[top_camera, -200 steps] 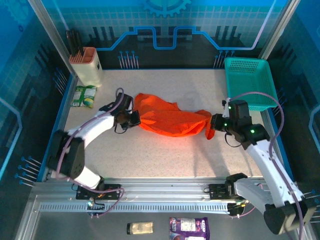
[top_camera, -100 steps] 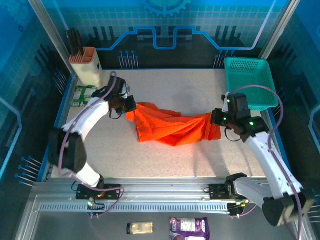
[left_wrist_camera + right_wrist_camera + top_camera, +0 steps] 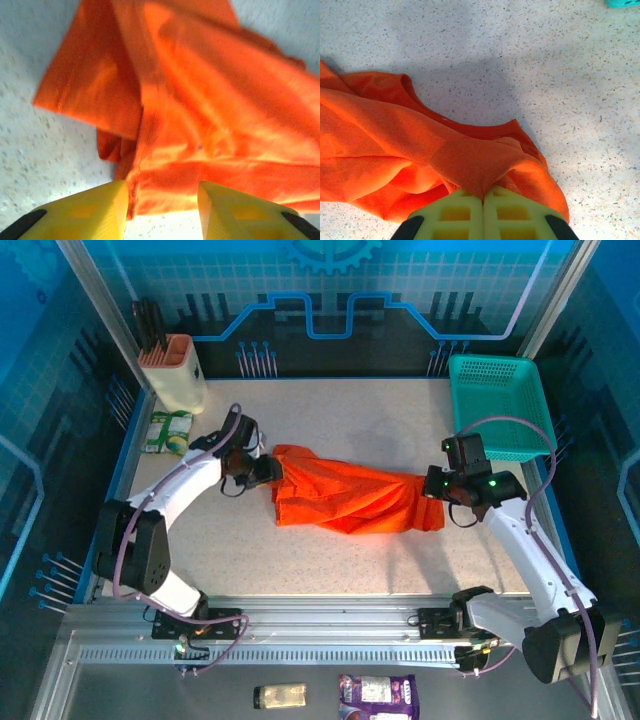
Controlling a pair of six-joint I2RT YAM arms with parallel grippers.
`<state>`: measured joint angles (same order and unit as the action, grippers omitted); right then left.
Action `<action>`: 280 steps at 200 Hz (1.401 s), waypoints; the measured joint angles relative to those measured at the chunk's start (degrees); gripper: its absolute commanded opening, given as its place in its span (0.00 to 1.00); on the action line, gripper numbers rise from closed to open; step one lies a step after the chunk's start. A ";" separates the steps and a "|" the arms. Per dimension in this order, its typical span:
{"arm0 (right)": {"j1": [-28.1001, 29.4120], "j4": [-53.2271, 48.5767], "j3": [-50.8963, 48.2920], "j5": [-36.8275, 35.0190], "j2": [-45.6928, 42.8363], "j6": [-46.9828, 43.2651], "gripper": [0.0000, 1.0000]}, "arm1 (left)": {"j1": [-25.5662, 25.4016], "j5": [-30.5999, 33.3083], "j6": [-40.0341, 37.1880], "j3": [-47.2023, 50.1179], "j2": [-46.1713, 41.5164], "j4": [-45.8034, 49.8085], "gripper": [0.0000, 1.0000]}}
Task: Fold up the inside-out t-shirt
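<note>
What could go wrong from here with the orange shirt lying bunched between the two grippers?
The left gripper has its jaws apart above the t-shirt edge, so that end is loose; a pull from the right could drag it along the table. The right gripper pinches only a small peak of fabric, which may slip out or be just one layer. The t-shirt lies twisted and bunched, so folding now would likely trap creases.

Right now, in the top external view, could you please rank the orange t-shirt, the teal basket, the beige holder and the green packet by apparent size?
1. orange t-shirt, bunched, and teal basket: too close to rank.
2. beige holder, though it stands tall, nearer the camera.
3. green packet.
</note>
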<state>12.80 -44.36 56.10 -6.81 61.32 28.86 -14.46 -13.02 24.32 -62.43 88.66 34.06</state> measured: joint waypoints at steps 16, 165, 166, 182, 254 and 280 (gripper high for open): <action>-0.11 0.07 0.00 0.20 0.00 0.00 0.00 | -0.28 -1.22 0.92 3.78 -0.13 -0.68 0.48; -0.11 0.17 0.00 2.38 -1.86 0.07 0.00 | -0.48 -10.69 -1.88 6.64 7.15 -12.48 0.43; -0.11 0.17 0.00 2.40 -1.88 0.07 0.00 | -0.48 -10.69 -1.90 6.64 7.08 -12.48 0.43; -0.11 0.15 0.00 2.58 -2.03 0.24 0.00 | -0.92 -10.67 -2.05 6.64 5.53 -12.26 0.43; -0.11 -0.15 0.00 2.82 -2.12 0.50 0.00 | -4.04 -7.72 -5.40 5.27 2.60 -7.96 0.22; -0.11 -0.20 0.00 2.97 -2.12 0.55 0.00 | -5.20 -5.51 -7.13 2.10 4.46 -6.21 0.33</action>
<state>12.69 -44.56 56.10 -3.84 59.20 29.41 -19.66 -18.52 17.19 -60.34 93.12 27.86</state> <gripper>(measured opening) 0.062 0.253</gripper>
